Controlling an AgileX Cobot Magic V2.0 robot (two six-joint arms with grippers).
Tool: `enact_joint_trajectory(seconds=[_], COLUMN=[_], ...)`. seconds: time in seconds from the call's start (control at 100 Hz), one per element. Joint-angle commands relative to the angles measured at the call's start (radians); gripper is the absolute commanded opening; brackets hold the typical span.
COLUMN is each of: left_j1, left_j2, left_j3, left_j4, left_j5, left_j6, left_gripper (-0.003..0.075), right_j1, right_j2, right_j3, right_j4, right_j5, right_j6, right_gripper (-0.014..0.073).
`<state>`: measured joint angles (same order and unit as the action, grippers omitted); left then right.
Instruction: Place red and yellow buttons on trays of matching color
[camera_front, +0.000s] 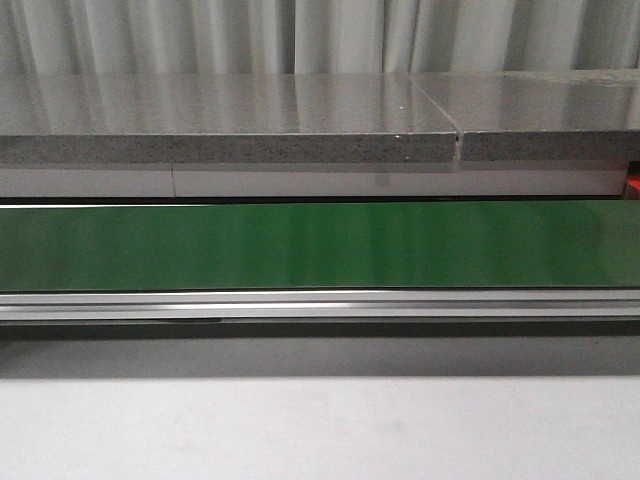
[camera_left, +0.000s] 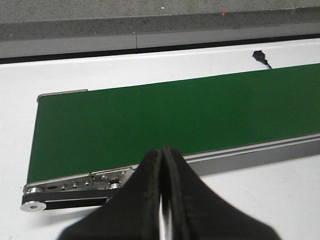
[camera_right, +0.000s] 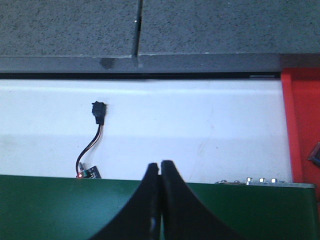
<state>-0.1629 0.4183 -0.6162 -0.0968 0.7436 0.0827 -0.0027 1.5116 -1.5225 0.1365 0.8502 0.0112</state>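
Note:
No red or yellow button shows in any view. A red tray (camera_right: 301, 120) lies past the end of the green conveyor belt (camera_right: 60, 205), and a sliver of it (camera_front: 632, 184) shows at the right edge of the front view. The yellow tray is out of view. My left gripper (camera_left: 162, 150) is shut with nothing between its fingers, hanging over the near rail at the belt's left end (camera_left: 175, 115). Over the belt's right end, my right gripper (camera_right: 160, 164) is shut and empty too. Neither gripper appears in the front view.
The belt (camera_front: 320, 245) runs the full width of the front view, with a metal rail (camera_front: 320, 305) along its near side. A grey stone ledge (camera_front: 230, 125) stands behind it. A small sensor board (camera_right: 89, 171) with a black cable and plug (camera_right: 98, 111) lies on the white table behind the belt.

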Motion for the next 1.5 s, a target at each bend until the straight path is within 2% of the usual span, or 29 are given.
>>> enact_joint_trajectory(seconds=[0.0,0.63,0.87,1.22,1.49], left_j1=[-0.009,-0.009,-0.009,-0.009,-0.009], left_j2=[0.007,0.007,0.007,0.007,0.007], left_j3=[-0.024,-0.024,-0.024,-0.024,-0.024], left_j4=[-0.011,-0.011,-0.011,-0.011,-0.011], left_j5=[-0.07,-0.07,-0.07,-0.07,-0.07], left_j6=[0.002,0.002,0.002,0.002,0.002], left_gripper=[-0.0021,-0.0021,-0.0021,-0.0021,-0.0021], right_j1=[0.017,0.022,0.022,0.022,0.022], right_j2=[-0.079,-0.486,-0.623,-0.834,-1.031], right_j3=[0.028,0.555,0.694,0.81,0.961], right_j4=[-0.007,-0.09,-0.128,-0.157,-0.15], right_j5=[-0.099,-0.504,-0.513,-0.505,-0.574], right_j6=[-0.011,-0.011,-0.011,-0.011,-0.011], right_gripper=[-0.0067,-0.0067,-0.0067,-0.0067,-0.0067])
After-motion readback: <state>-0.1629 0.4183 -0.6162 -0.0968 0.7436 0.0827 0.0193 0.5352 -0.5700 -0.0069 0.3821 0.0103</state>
